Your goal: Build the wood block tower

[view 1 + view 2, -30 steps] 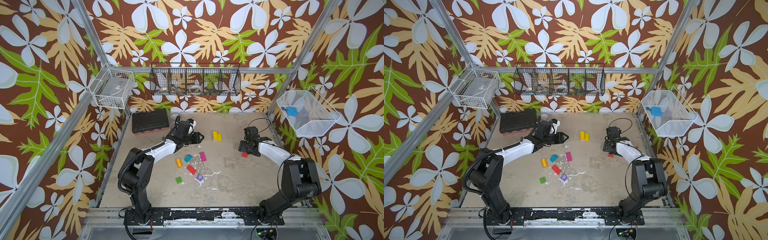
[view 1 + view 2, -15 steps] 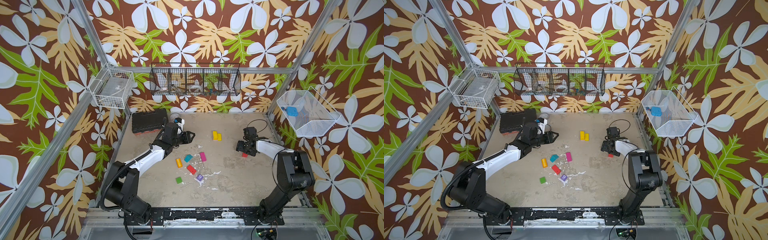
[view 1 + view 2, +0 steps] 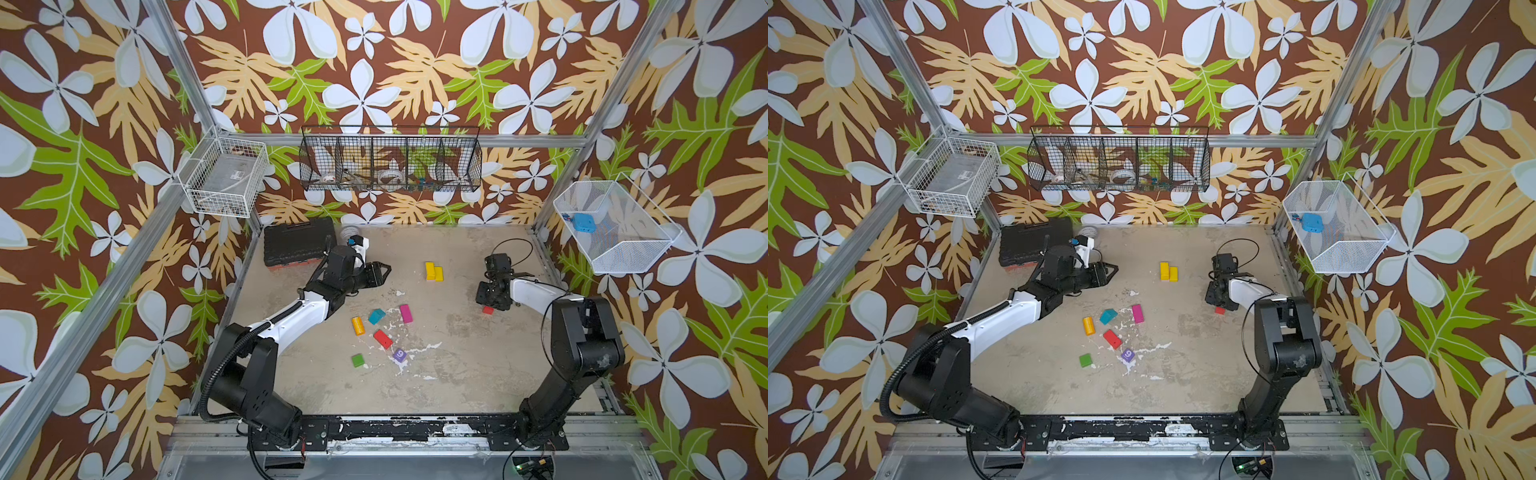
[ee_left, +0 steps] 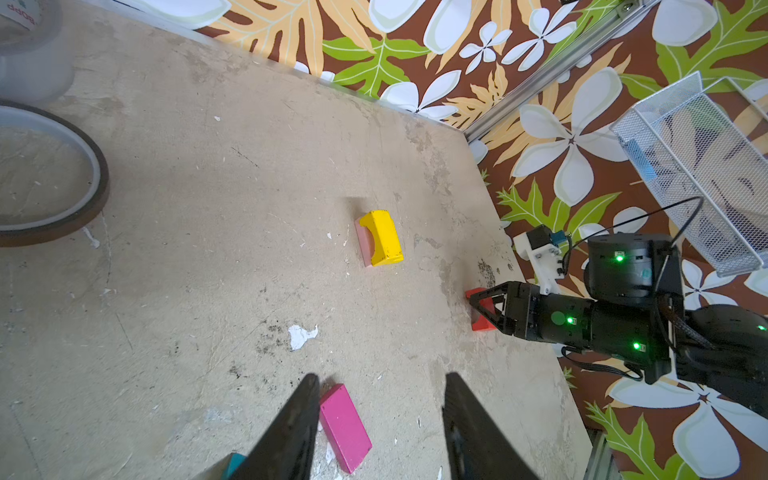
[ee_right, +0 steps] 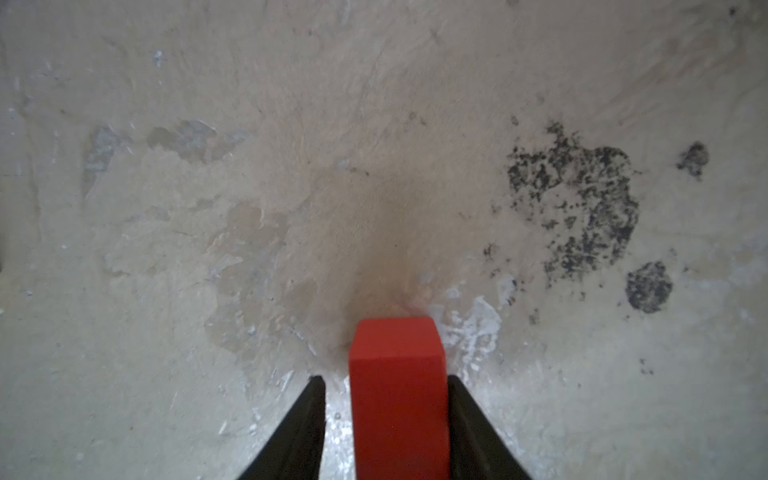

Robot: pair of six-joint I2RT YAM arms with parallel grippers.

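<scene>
At centre right of both top views, right gripper (image 3: 491, 302) points down at table (image 3: 457, 374), fingertips at red block (image 3: 488, 310). In the right wrist view the jaws are partly open astride that block: 1 finger (image 5: 469, 415) touches its side, the other shows a thin gap, so it is not clamped. The block rests on the table, its end sticking out past the fingertips.

Left gripper (image 3: 382, 272), left of centre in both top views, is partly open and empty, with nothing between the jaws. In the left wrist view the magenta block (image 4: 345, 428) lies flat just beside 1 fingertip.

2 yellow blocks (image 3: 433, 271), touching each other, lie between the grippers, well apart from both. Orange block (image 3: 358, 325), teal block (image 3: 376, 316), 2nd red block (image 3: 382, 338), green block (image 3: 358, 360) and purple cube (image 3: 399, 355) lie scattered at frame centre, below the left gripper in the frame and well apart from the right one.
</scene>
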